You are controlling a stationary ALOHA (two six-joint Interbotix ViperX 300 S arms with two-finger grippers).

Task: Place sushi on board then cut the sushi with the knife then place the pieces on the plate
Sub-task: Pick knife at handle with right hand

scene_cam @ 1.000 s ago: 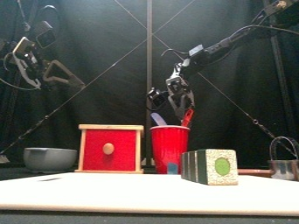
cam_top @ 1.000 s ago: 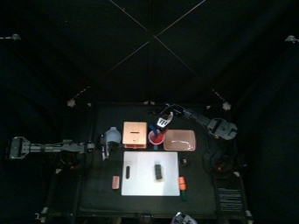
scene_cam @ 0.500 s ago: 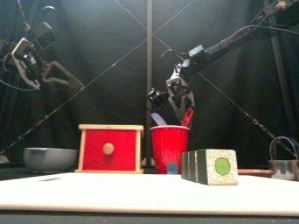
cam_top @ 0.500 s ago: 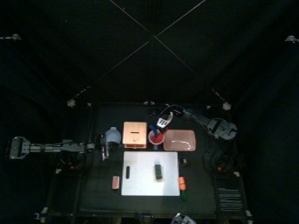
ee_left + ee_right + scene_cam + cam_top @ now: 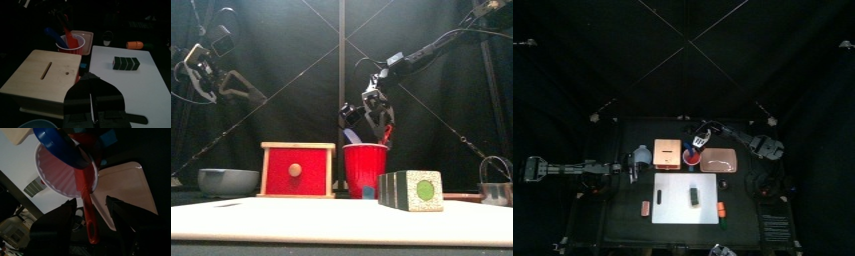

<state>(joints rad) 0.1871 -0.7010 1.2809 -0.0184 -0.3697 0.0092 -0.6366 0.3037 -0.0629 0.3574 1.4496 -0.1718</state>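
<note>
Sushi roll, dark green blocks with a pale end face and green centre, sits whole near the middle of the white cutting board. Red knife and blue knife stand tilted in the red cup. Flat pink tray lies just behind the board, beside the cup.

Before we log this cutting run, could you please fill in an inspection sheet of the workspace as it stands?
Surface: black table, with a white board lying at its front middle.
Job's things: sushi roll in one piece on the board; red cup holding a red knife and a blue knife; pink tray bare behind the board.
Clutter: wooden box, bowl, metal cutter, a small toy at each side of the board.
Claws: right claw open, astride the red knife over the cup; left claw shut, at the table's left.
Cables: some along the robot arms.
Surroundings: black curtains.
</note>
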